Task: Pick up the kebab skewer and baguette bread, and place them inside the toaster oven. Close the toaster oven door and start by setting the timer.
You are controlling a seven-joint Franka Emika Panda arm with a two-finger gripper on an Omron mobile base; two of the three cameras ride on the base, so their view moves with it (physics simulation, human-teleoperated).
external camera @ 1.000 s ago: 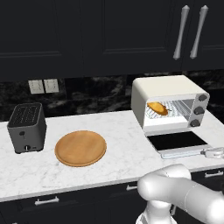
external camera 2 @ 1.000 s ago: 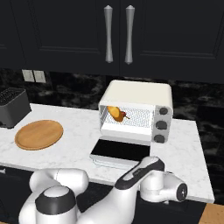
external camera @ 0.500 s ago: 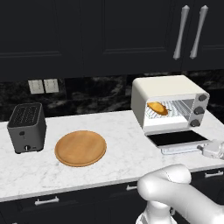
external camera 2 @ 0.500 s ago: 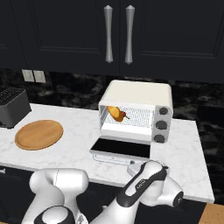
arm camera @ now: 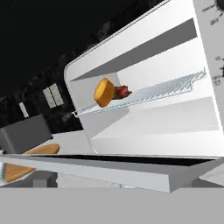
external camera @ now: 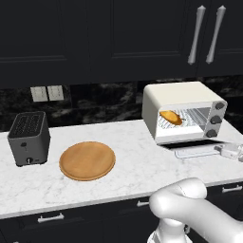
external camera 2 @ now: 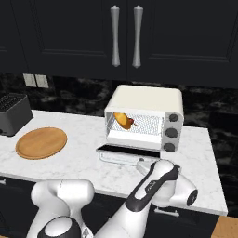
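The cream-white toaster oven (external camera: 182,102) (external camera 2: 144,104) stands at the counter's right with its cavity exposed. The golden baguette bread (external camera: 171,117) (external camera 2: 122,120) (arm camera: 104,92) lies on the wire rack (arm camera: 157,92). The dark red kebab skewer (external camera 2: 132,123) (arm camera: 123,92) rests just beside it. The toaster oven door (external camera: 197,151) (external camera 2: 125,152) (arm camera: 131,171) hangs down in front, tilted slightly up from flat. My gripper (external camera: 230,151) (external camera 2: 143,163) sits low at the door's front edge, looking into the oven from under it. Its fingers are hidden.
A round wooden plate (external camera: 87,160) (external camera 2: 41,142) lies mid-counter, and a dark grey two-slot toaster (external camera: 28,137) (external camera 2: 13,113) stands at the left. Three knobs (external camera 2: 171,132) run down the oven's right side. Dark cabinets with silver handles (external camera: 205,34) hang above.
My hand has moved in to the door's front edge, and the door has tipped up a little from flat. Less of its black glass shows.
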